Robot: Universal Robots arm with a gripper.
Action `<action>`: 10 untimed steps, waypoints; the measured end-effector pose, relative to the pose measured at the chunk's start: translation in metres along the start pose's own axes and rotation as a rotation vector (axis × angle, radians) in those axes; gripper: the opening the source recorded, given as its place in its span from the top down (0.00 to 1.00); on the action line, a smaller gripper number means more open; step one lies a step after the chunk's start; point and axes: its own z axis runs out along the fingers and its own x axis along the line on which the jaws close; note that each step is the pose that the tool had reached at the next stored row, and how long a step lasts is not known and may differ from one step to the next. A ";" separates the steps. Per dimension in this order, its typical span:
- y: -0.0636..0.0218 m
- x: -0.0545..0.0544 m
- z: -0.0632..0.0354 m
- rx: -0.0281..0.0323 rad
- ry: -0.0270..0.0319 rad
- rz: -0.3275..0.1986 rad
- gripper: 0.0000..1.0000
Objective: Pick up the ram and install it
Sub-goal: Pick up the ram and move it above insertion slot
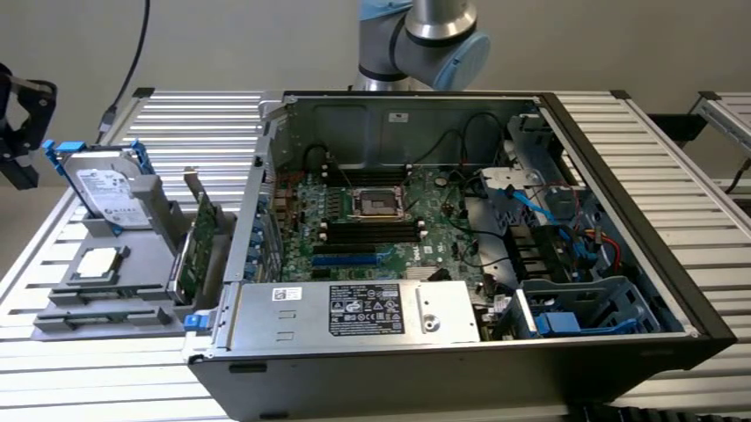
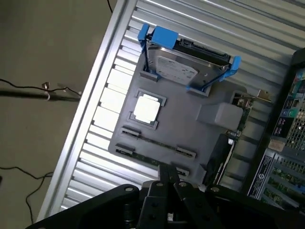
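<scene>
The ram (image 2: 155,142) is a thin stick standing on edge between clips in a grey holder (image 2: 190,129), just short of the silver processor chip (image 2: 146,109). A second similar stick (image 2: 147,160) sits in the row closer to my fingers. My gripper (image 2: 169,180) hovers above the holder's near edge, shut with nothing between its fingers. In the exterior view the gripper (image 1: 20,171) hangs at the far left, above and beside the holder (image 1: 100,308). The open computer case (image 1: 470,246) lies to the exterior view's right, with black memory slots (image 1: 369,231) on its board.
A silver hard drive with blue rails (image 2: 183,67) stands at the holder's far end. A green expansion card (image 1: 200,251) stands upright between holder and case. The ribbed aluminium table (image 1: 200,132) carries it all. Cables (image 2: 28,90) lie on the floor beside the table.
</scene>
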 end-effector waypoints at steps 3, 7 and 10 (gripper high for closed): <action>0.0000 0.000 0.0002 0.0005 0.0026 -0.054 0.89; 0.0000 0.000 0.0004 0.0012 0.0061 -0.127 0.89; 0.0000 0.000 0.0006 0.0016 0.0086 -0.181 0.89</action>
